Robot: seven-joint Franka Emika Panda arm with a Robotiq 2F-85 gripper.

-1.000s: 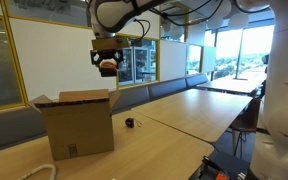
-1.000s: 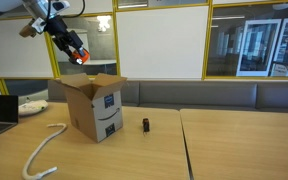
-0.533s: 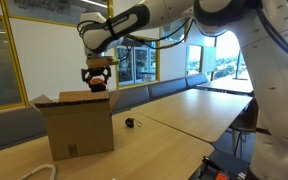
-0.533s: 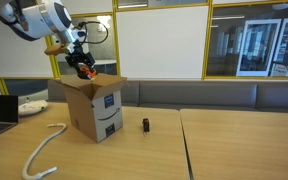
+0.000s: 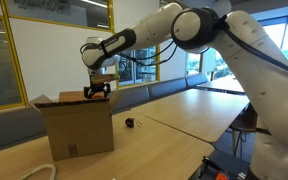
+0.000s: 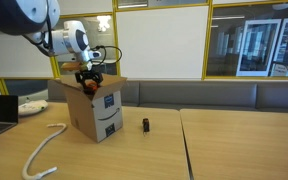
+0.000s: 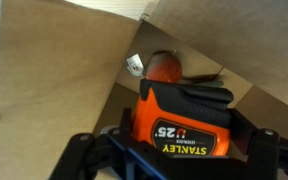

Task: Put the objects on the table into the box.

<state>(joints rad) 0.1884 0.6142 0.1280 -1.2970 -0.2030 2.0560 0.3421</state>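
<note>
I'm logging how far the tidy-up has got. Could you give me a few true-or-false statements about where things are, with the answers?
1. The gripper holds an orange-and-black tape measure. True.
2. The small dark item is already inside the box. False: it sits on the table, beside the box.
3. The gripper is at the box's open top. True.
4. The white cord hangs from the gripper. False: it lies on the table in front of the box.
</note>
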